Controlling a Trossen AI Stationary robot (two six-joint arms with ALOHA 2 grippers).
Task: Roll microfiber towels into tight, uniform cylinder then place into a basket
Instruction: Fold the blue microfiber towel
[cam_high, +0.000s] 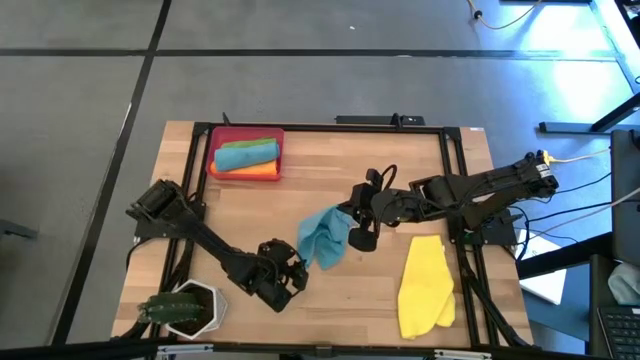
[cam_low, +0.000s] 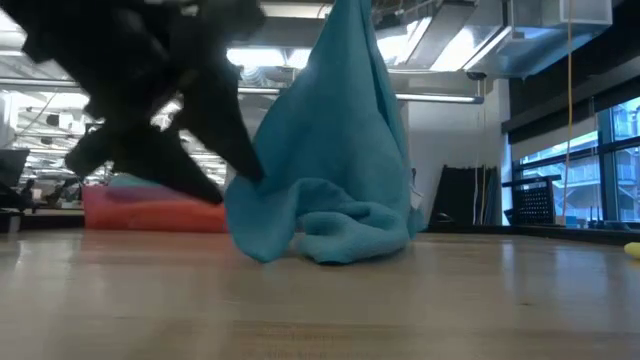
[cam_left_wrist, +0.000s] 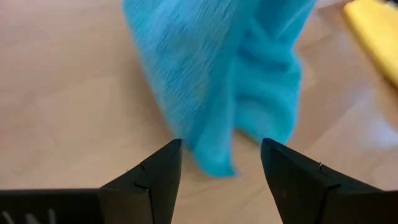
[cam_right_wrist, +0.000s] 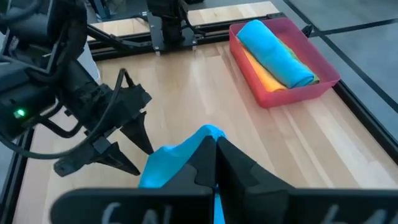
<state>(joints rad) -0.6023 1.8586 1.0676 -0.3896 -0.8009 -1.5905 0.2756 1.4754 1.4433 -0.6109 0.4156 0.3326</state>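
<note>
Toward seven o'clock on the table (cam_high: 330, 300) stands a white pot (cam_high: 190, 308) with a plant. Just beside it, the left gripper (cam_high: 297, 272) sits low, its fingers (cam_left_wrist: 152, 180) apart on either side of the teal towel's (cam_high: 320, 238) bottom corner. At eleven o'clock the red basket (cam_high: 245, 135) holds rolled teal, green and orange towels. At the centre, the right gripper (cam_high: 350, 222) is clamped on the teal towel's upper edge, lifting it into a peak. A yellow towel (cam_high: 427, 285) lies flat at five o'clock.
</note>
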